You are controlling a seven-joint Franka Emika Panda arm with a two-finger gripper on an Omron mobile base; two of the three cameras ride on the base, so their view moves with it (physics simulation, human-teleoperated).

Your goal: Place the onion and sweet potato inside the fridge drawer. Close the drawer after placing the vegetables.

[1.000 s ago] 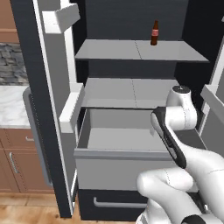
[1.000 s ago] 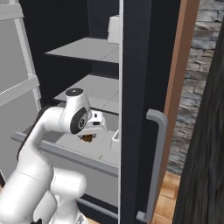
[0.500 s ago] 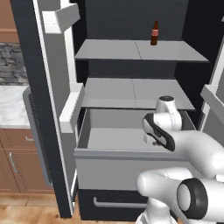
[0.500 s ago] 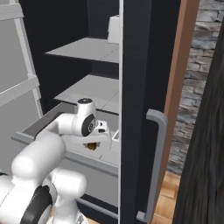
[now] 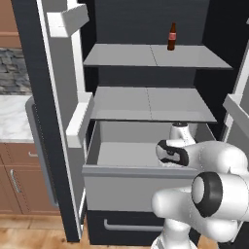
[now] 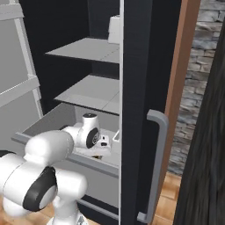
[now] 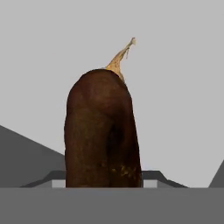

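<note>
My hand is down inside the open fridge drawer (image 5: 131, 177), near the middle of its width, with the wrist bent over the drawer's front wall; my gripper (image 6: 104, 147) sits low over the drawer floor in the right base view. Looking along my fingers, the sweet potato (image 7: 103, 135) stands right in front of the camera, a dark brown oval lump rising from where my fingertips would be; it hides the tips, so I cannot tell for sure whether I am clamped on it or have let go, though from how close and centred it sits I judge that I have it between my fingers. At its top a thin pale stalk pokes up; what lies below it is hidden, so I cannot say whether it is the sweet potato's own tip or part of the onion, nor if the two touch.

I judge the step in hand to be setting the sweet potato down inside the drawer, with the onion presumably in there already. Next I need to free the sweet potato on the floor of the drawer, lift my hand clear above the front wall without dragging either vegetable, then come round to the flat front and push it shut.
</note>
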